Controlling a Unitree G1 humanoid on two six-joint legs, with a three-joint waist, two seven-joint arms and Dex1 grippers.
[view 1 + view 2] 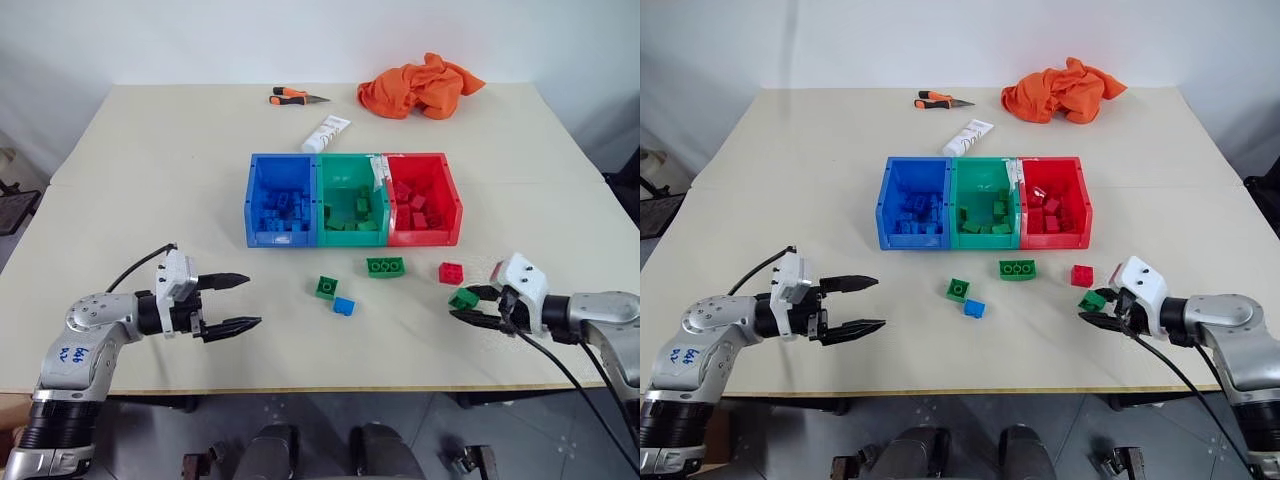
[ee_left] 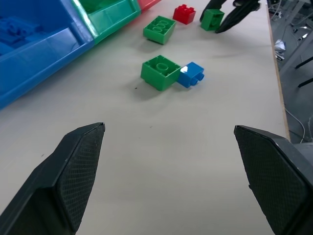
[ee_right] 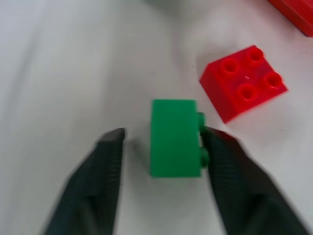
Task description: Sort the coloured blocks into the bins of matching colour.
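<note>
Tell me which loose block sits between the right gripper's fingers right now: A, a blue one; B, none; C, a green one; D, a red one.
C: the right wrist view shows a small green block between the right gripper fingers, one finger touching its studded side, the other just apart from it.

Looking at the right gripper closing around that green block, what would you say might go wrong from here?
1. One finger touches the green block; the other stands clear, so closing may tip or push it.
2. The red block lies close and could get nudged.
</note>
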